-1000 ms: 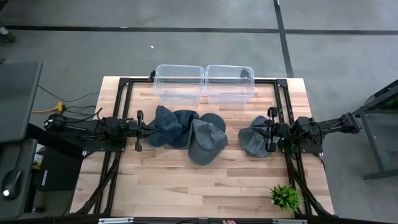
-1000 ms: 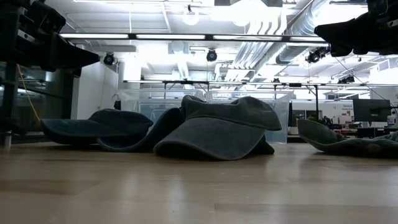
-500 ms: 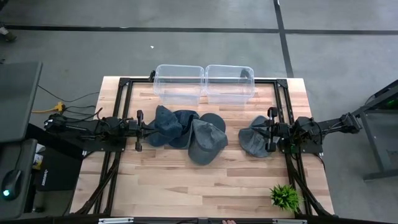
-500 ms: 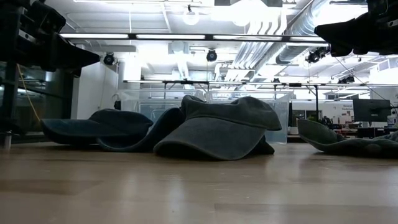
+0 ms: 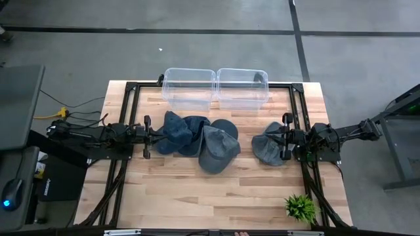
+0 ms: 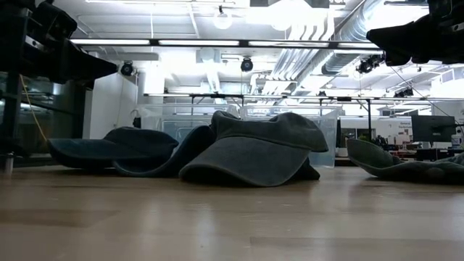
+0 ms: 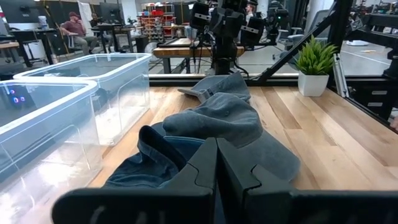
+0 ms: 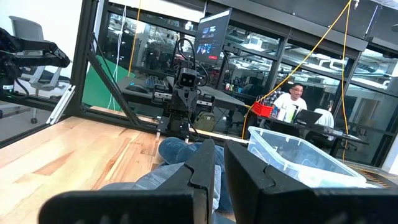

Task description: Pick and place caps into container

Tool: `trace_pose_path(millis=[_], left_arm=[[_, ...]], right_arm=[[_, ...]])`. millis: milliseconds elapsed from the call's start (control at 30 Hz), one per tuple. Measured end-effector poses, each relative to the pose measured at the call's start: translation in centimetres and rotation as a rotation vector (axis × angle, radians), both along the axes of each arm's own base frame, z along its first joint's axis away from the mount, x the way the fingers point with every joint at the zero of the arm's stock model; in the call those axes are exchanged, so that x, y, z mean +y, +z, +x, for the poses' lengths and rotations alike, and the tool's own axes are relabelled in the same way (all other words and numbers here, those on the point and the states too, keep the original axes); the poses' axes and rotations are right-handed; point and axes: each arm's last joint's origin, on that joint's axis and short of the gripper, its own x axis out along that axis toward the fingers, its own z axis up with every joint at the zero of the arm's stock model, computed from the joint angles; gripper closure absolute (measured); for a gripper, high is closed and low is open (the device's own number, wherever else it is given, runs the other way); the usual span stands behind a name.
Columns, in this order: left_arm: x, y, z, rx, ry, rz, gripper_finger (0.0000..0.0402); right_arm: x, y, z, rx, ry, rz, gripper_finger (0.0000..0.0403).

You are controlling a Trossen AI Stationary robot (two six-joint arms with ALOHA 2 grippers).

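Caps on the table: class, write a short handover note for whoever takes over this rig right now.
Left gripper: shut, empty, at the left edge of the cap pile.
Right gripper: over the lone grey cap on the right; no cap lifted.
Bins: left clear bin and right clear bin stand at the table's far edge.
Done: no cap plainly in either bin.
Left: every cap, pile and lone one.

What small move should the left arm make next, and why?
Probably open the left gripper: it is shut, right at the blue cap at the pile's left end, holding nothing, and both clear bins look empty. The right gripper waits by the lone cap.
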Motion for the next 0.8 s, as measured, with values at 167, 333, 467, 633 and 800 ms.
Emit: trace_pose_path(millis=[167,333,467,633,800], left_arm=[[0.11,0.03,-0.01,-0.003,0.039,0.002,0.0401],[0.13,0.03,-0.01,-0.003,0.047,0.006,0.0401],[0.15,0.05,-0.02,-0.004,0.053,0.009,0.04],[0.16,0.05,-0.02,-0.005,0.057,0.007,0.035],[0.19,0.16,-0.02,-0.018,0.066,-0.011,0.0253]], right_arm=[[0.0,0.0,0.0,0.0,0.0,0.0,0.037],[0.0,0.0,0.0,0.0,0.0,0.0,0.037],[0.0,0.01,0.0,0.0,0.0,0.0,0.037],[0.0,0.01,0.0,0.0,0.0,0.0,0.037],[0.0,0.0,0.0,0.0,0.0,0.0,0.037]])
